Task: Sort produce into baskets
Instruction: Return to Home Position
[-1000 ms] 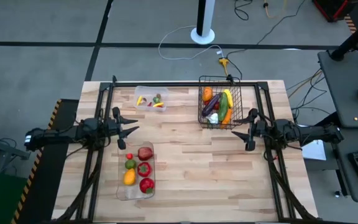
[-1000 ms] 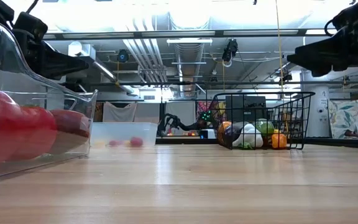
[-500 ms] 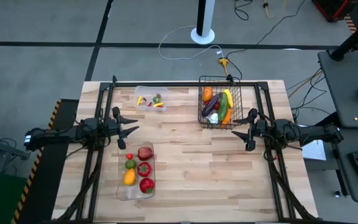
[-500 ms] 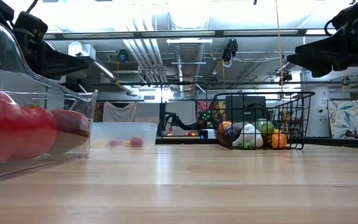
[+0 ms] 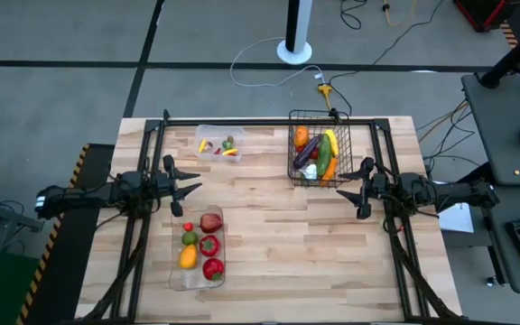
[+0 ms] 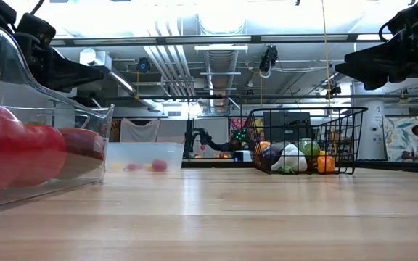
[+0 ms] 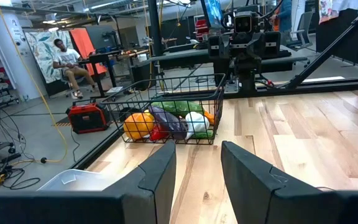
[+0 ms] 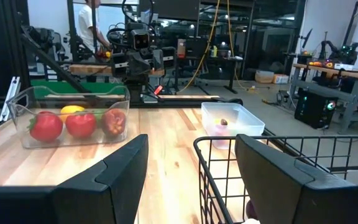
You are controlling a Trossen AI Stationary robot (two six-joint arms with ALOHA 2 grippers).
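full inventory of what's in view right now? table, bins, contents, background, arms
table: 1, light wood, under both arms
wire basket: 1, black, right half, at the table edge
produce in the wire basket: at least six, orange, yellow, green, purple, white, piled together
small tub: 1, clear, left half, at the same edge as the wire basket
pieces in the small tub: a few, yellow, green, red, count unclear
long tray: 1, clear, left half
produce in the long tray: about six, red, green, yellow-orange
white post: 1, floor beyond the table
seated person: 1, room behind
standing person: 1, room behind
left gripper: dark, open, empty, beside the long tray
right gripper: dark, open, empty, beside the wire basket
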